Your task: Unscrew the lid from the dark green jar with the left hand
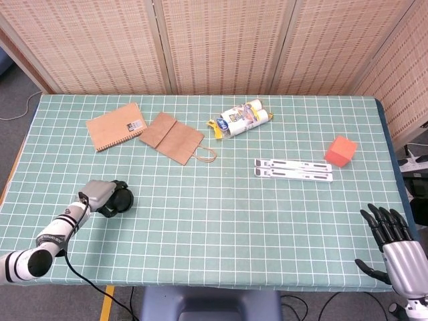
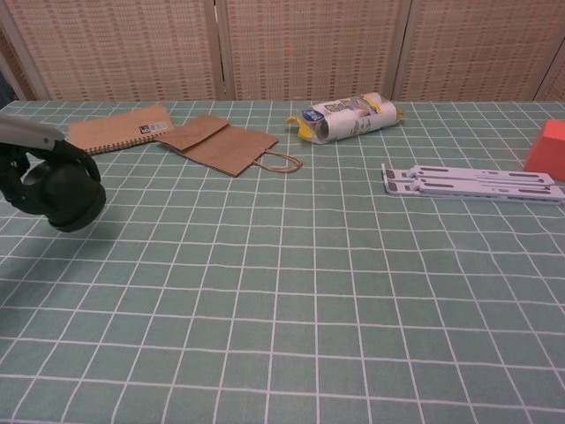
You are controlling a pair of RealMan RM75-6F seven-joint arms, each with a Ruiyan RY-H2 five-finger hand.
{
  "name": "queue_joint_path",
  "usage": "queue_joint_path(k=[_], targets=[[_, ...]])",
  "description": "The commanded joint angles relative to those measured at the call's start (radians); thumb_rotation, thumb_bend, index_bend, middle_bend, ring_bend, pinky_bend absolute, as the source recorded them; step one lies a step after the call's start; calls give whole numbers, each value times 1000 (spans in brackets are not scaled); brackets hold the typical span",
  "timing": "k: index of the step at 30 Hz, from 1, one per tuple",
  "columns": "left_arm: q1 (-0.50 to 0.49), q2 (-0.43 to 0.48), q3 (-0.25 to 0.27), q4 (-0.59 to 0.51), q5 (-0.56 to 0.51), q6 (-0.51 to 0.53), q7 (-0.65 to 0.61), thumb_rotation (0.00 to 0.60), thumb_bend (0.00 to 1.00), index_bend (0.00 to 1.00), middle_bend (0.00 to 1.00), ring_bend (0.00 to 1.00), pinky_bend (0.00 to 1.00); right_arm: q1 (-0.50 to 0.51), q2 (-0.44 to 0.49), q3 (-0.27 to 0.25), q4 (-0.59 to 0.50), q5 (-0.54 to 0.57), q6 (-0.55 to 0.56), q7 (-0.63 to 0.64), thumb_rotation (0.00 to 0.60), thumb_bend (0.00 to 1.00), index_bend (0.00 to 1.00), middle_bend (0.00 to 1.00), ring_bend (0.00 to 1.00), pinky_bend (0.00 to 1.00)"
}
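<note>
While the tabletop [image 1: 221, 221] is carrying everything but the jar, these lines are running from its near edge to its far edge.

Right hand [image 1: 394, 244]: hanging just off the near right corner of the tabletop, its dark fingers [image 1: 382, 221] spreading apart and holding nothing.

Left hand [image 1: 100, 195]: hovering low near the left edge, toward the near side; its fingers are curling around the dark green jar [image 1: 120, 199] and gripping it.

Dark green jar: sitting in that hand's grasp by the left edge; in the chest view it is showing as a dark rounded shape [image 2: 64, 196] with fingers wrapping over it. Whether its lid is on, I cannot tell.

White folding stand [image 1: 293, 169]: lying flat right of centre.

Orange block [image 1: 340, 150]: resting beyond the stand, near the right edge.

Brown paper bag [image 1: 172, 138]: lying flat left of centre, its handle pointing toward the middle.

Spiral notebook [image 1: 116, 125]: lying just beside the bag, toward the far left corner.

Wrapped rolls pack [image 1: 242, 118]: lying on its side near the far edge, about mid-width.
</note>
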Motion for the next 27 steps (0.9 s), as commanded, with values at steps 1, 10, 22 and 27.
queue_joint_path(k=[1, 10, 22, 27], targets=[[-70, -85, 144, 2, -120, 231, 303, 600, 414, 594, 564, 563, 714, -1, 0, 1, 0, 1, 2, 1, 600, 70, 0, 0, 0, 0], [-95, -119, 158, -24, -216, 285, 384, 600, 415, 590, 576, 579, 717, 4, -3, 0, 2, -5, -4, 9, 600, 71, 0, 0, 0, 0], [-54, -182, 164, 78, -171, 222, 324, 600, 415, 488, 482, 475, 513, 7, -5, 1, 4, -3, -8, 19, 600, 70, 0, 0, 0, 0], [-43, -188, 167, 86, -152, 227, 316, 600, 416, 341, 370, 339, 381, 7, -2, 0, -1, 2, -13, 16, 600, 71, 0, 0, 0, 0]])
